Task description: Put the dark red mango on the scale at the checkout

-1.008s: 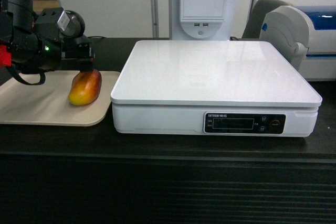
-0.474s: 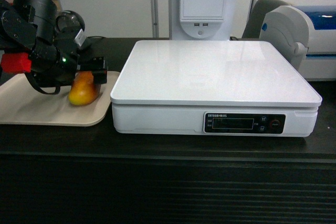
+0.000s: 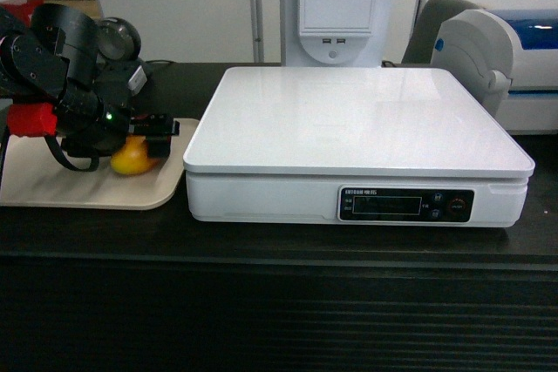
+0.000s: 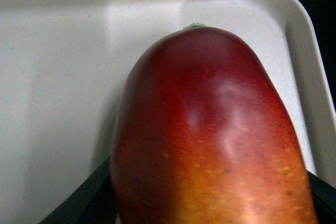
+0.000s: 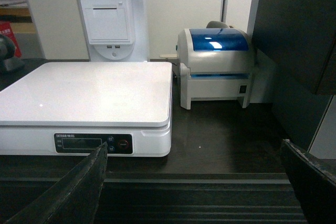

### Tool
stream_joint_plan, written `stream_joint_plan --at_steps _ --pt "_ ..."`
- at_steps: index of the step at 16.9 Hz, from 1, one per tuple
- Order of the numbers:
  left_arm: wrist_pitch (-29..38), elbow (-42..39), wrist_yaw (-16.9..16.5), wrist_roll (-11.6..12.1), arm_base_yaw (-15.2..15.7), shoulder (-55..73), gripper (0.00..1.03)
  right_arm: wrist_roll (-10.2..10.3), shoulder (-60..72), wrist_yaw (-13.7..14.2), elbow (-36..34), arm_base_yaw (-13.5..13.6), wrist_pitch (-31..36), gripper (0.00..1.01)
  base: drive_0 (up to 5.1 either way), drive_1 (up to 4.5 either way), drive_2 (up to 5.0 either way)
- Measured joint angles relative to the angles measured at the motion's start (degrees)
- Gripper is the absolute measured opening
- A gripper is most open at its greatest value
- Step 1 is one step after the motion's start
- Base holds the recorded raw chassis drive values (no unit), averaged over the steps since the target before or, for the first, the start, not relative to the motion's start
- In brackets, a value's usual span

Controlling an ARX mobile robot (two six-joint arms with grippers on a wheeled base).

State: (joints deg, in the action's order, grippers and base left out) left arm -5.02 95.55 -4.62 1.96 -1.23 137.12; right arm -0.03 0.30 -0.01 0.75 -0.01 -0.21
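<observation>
The dark red mango (image 3: 129, 160) lies on a beige tray (image 3: 87, 187) at the left of the checkout (image 3: 279, 254) counter. It fills the left wrist view (image 4: 210, 129), red shading to orange. My left gripper (image 3: 145, 146) is down over it, open. The fingers (image 4: 86, 198) straddle its two sides. I cannot tell whether they touch the skin. The white scale (image 3: 357, 119) stands just right of the tray with nothing on its platform, and it also shows in the right wrist view (image 5: 89, 90). My right gripper (image 5: 191, 148) hangs open and holds nothing, in front of the counter's ribbed edge.
A white-and-blue printer (image 3: 510, 58) sits right of the scale, also seen from the right wrist (image 5: 215, 61). A white terminal post (image 3: 336, 6) rises behind the scale. A round black device (image 3: 118, 38) stands behind the tray. A dark wall panel (image 5: 294, 35) closes the right side.
My left gripper has come down and tilted over the mango, so its fingers now sit around the fruit. The mango is still on the tray.
</observation>
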Motion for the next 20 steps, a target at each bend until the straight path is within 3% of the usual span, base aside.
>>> stream_joint_plan --at_steps 2,3,8,11,15,18,20 --pt "0.26 -1.03 0.17 0.31 -0.07 -0.7 0.62 0.0 0.0 -0.02 0.0 0.0 0.0 0.98 0.0 0.0 0.0" --pt "0.63 -1.95 0.17 0.55 -0.09 -1.29 0.6 0.0 0.0 0.0 0.0 0.0 0.0 0.98 0.0 0.0 0.0" --pt "3.37 -8.09 0.76 1.55 -0.74 -6.58 0.6 0.0 0.0 0.0 0.0 0.0 0.0 0.98 0.0 0.0 0.0" --pt "6.84 -13.44 0.15 1.57 -3.34 -15.43 0.59 0.0 0.0 0.0 0.0 0.0 0.0 0.98 0.0 0.0 0.0" --pt "8.39 -15.21 -0.59 1.44 -10.69 -24.09 0.59 0.0 0.0 0.0 0.0 0.0 0.0 0.98 0.0 0.0 0.0" --pt "6.32 -8.37 -1.31 -3.54 -19.89 -23.08 0.59 0.0 0.0 0.0 0.0 0.0 0.0 0.98 0.0 0.0 0.0" --pt "5.38 -4.5 -0.7 -4.76 -23.12 -21.09 0.59 0.0 0.0 0.0 0.0 0.0 0.0 0.98 0.0 0.0 0.0"
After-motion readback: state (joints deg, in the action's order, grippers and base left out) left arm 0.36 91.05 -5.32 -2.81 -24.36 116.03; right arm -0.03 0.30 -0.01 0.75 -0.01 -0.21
